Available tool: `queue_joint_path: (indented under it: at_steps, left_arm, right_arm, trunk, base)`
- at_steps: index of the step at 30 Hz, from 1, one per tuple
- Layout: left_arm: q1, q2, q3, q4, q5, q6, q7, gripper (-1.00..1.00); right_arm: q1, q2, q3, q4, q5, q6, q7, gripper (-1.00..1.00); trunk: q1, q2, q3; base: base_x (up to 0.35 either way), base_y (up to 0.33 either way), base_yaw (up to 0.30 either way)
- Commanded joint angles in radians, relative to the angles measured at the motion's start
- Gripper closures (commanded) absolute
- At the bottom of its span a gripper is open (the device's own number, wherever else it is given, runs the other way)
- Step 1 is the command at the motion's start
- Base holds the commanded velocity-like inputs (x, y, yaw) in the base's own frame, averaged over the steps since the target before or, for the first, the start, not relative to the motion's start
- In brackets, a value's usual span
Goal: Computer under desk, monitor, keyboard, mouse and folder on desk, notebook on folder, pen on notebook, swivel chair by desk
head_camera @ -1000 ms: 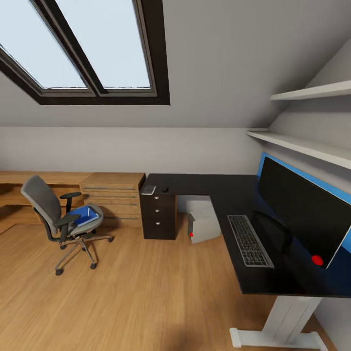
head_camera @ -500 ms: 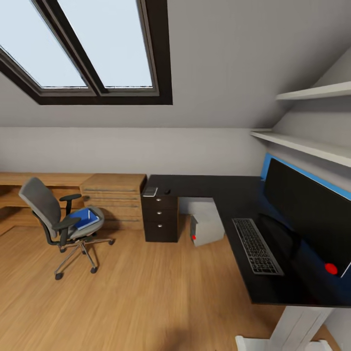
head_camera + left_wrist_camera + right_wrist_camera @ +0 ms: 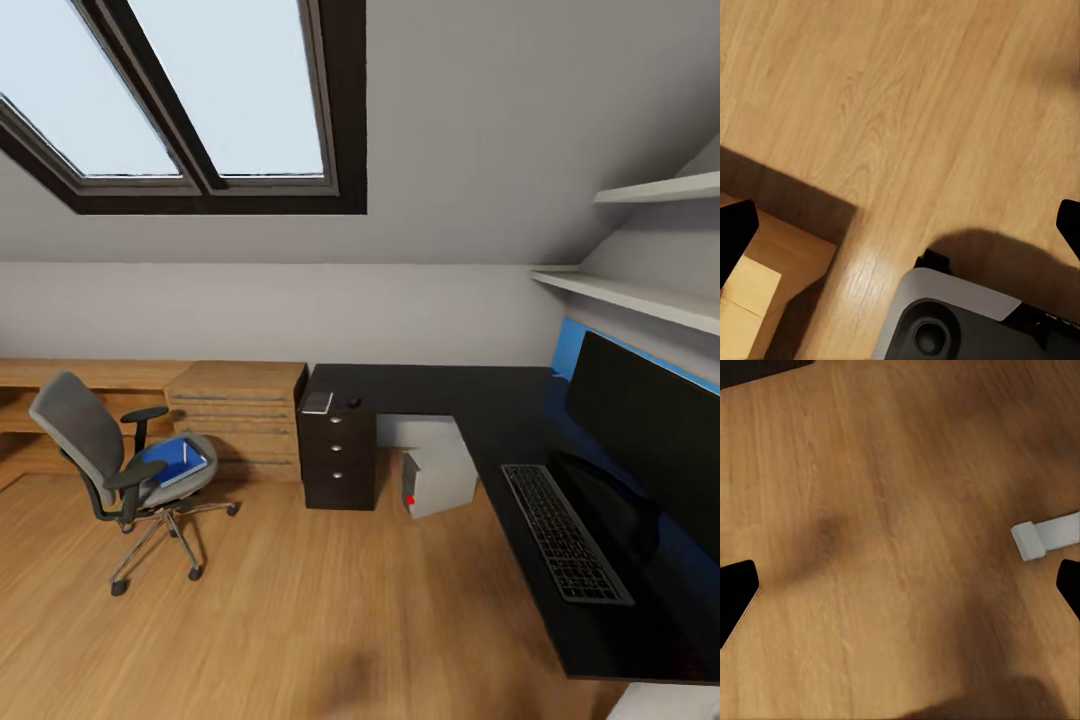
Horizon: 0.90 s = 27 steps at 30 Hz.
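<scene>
A grey swivel chair [image 3: 95,450] stands on the wooden floor at the left, apart from the desk. A blue folder [image 3: 170,464] lies on its seat with a thin white pen [image 3: 185,452] on top. The black L-shaped desk [image 3: 450,392] carries the dark monitor [image 3: 650,435] and the keyboard [image 3: 565,530] at the right. A small dark mouse [image 3: 354,402] and a grey notebook [image 3: 318,402] lie at its far left corner. The grey computer [image 3: 438,482] sits under the desk. My left gripper [image 3: 900,229] and my right gripper [image 3: 900,589] both hang open over bare floor.
A dark drawer unit [image 3: 338,455] supports the desk's left end, beside a low wooden cabinet [image 3: 240,400]. Wall shelves [image 3: 640,295] hang over the monitor. The desk's white foot [image 3: 1046,534] shows in the right wrist view. My grey base [image 3: 945,319] shows in the left wrist view.
The whole head picture has shifted: the camera has moved forward and to the left, so desk and monitor sit further right and lower. The things themselves have not moved.
</scene>
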Motion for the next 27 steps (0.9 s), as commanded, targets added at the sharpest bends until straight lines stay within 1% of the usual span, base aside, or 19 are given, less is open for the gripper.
queue_joint_path:
  at_steps: [1, 4, 10, 15, 20, 27]
  left_arm:
    - [0.0, 0.0, -0.009, 0.0, 0.007, -0.002, 0.003, -1.0]
    - [0.0, 0.0, -0.009, 0.0, 0.007, -0.002, 0.003, -1.0]
    - [0.0, 0.0, -0.009, 0.0, 0.007, -0.003, 0.003, -1.0]
    - [0.0, 0.0, -0.009, 0.0, 0.007, -0.003, 0.003, -1.0]
    - [0.0, 0.0, -0.009, 0.0, 0.007, -0.003, 0.003, -1.0]
    - [0.0, 0.0, -0.009, 0.0, 0.007, -0.003, 0.003, -1.0]
  right_arm:
    - [0.0, 0.0, 0.008, 0.0, -0.005, -0.003, -0.007, -1.0]
    - [0.0, 0.0, 0.008, 0.0, -0.005, -0.003, -0.007, -1.0]
    - [0.0, 0.0, 0.008, 0.0, -0.005, -0.003, -0.007, -1.0]
    - [0.0, 0.0, 0.008, 0.0, -0.006, -0.003, -0.007, -1.0]
    - [0.0, 0.0, 0.008, 0.0, -0.006, -0.003, -0.007, -1.0]
    - [0.0, 0.0, 0.008, 0.0, -0.006, -0.003, -0.007, -1.0]
  trunk:
    - [0.001, -0.001, 0.0]
    - [0.001, -0.001, 0.0]
    - [0.001, -0.001, 0.0]
    - [0.001, -0.001, 0.0]
    - [0.001, -0.001, 0.0]
    - [0.001, -0.001, 0.0]
  base:
    - [0.28, 0.171, 0.072]
    - [0.287, 0.16, 0.164]
    - [0.301, 0.131, 0.247]
    - [0.318, 0.045, 0.217]
    - [0.324, 0.011, 0.072]
    - [0.327, 0.002, 0.016]
